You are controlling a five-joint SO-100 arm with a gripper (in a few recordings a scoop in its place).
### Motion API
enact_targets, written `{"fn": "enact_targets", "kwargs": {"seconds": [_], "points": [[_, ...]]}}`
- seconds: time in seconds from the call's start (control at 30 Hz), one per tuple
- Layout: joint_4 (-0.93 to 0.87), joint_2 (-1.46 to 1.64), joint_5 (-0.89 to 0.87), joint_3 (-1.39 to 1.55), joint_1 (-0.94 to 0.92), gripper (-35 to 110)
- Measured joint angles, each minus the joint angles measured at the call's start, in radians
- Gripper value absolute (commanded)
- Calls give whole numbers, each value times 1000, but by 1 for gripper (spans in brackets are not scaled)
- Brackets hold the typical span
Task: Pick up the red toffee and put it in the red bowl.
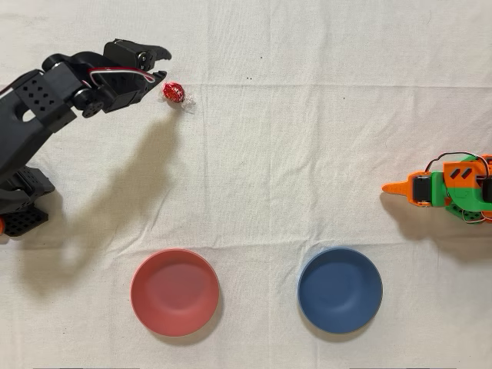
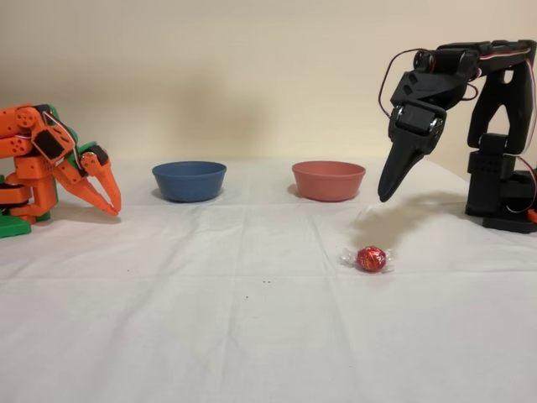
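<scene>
The red toffee (image 1: 174,92) (image 2: 371,259) lies on the white cloth, a small shiny red ball with clear twisted ends. The black arm's gripper (image 1: 164,64) (image 2: 386,195) hangs above the cloth with its tips pointing down. It is open and holds nothing. In the overhead view it is just up and left of the toffee; in the fixed view it is above it and slightly right, not touching. The red bowl (image 1: 174,292) (image 2: 328,180) stands empty, at the lower left in the overhead view.
A blue bowl (image 1: 340,290) (image 2: 189,180) of the same size stands beside the red one. The idle orange arm (image 1: 450,188) (image 2: 50,164) rests at the far side of the cloth. Open cloth lies between the toffee and the bowls.
</scene>
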State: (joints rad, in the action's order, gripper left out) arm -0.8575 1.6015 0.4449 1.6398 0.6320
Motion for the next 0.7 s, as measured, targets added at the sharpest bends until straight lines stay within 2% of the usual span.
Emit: {"fn": "enact_targets", "kwargs": {"seconds": [0.23, 0.7], "points": [[14, -15, 3, 55, 9, 28], [137, -15, 60, 225, 3, 28]]}}
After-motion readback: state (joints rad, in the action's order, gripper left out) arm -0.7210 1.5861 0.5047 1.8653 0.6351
